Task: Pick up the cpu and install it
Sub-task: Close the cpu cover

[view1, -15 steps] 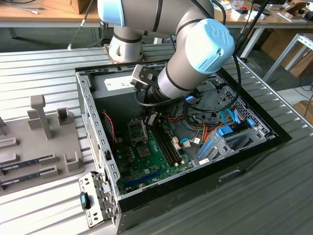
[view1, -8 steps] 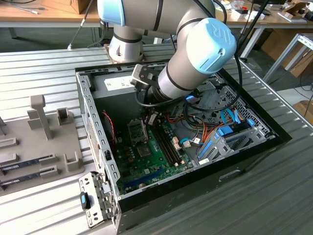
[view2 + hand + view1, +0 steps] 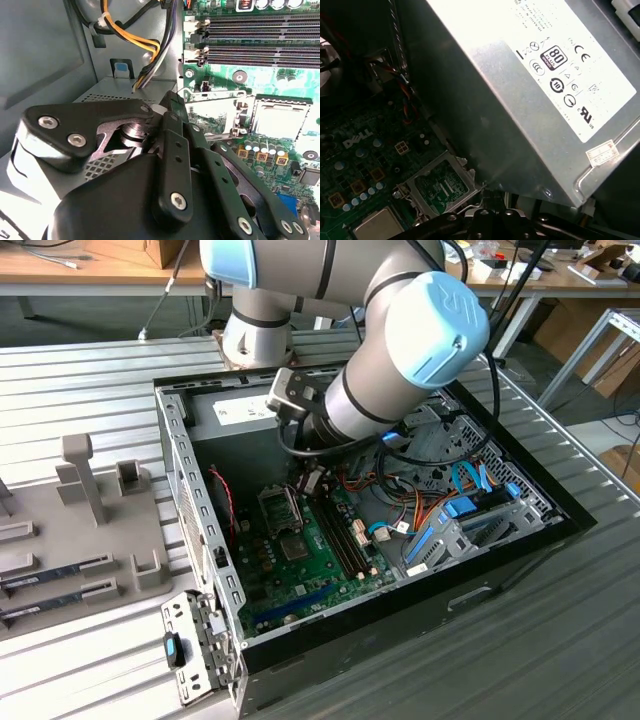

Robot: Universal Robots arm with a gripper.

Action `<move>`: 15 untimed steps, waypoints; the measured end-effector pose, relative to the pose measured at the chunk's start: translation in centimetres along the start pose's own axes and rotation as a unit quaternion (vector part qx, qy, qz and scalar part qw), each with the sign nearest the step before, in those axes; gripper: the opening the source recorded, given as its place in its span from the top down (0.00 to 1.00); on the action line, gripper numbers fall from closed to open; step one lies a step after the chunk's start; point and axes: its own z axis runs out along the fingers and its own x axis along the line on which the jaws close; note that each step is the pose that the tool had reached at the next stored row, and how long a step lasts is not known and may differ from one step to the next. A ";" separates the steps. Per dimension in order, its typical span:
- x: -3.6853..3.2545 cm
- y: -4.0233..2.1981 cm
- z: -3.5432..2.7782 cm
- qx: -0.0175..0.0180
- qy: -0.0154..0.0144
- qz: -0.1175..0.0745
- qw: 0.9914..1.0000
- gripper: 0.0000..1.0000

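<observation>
The cpu (image 3: 280, 121) looks already seated, its retention frame (image 3: 442, 185) not yet closed, and the fingers (image 3: 173, 130) sit pinched together, empty, nearby.

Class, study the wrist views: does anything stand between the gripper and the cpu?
Nothing visible covers the cpu: its silver top lies bare. In the second wrist view, the open metal frame beside it sits between the gripper and the cpu, so a sideways approach would meet that frame first.
</observation>
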 end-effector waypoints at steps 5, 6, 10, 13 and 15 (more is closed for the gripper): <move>0.15 -0.21 0.03 -0.001 0.000 0.000 1.000 0.89; 0.22 -0.51 0.16 -0.002 0.001 0.001 1.000 0.89; -0.06 -1.34 0.56 -0.008 -0.001 0.002 1.000 0.89; 0.02 -1.49 0.98 -0.009 -0.002 0.002 1.000 0.89; 0.09 -1.60 1.32 -0.009 -0.002 0.003 1.000 0.89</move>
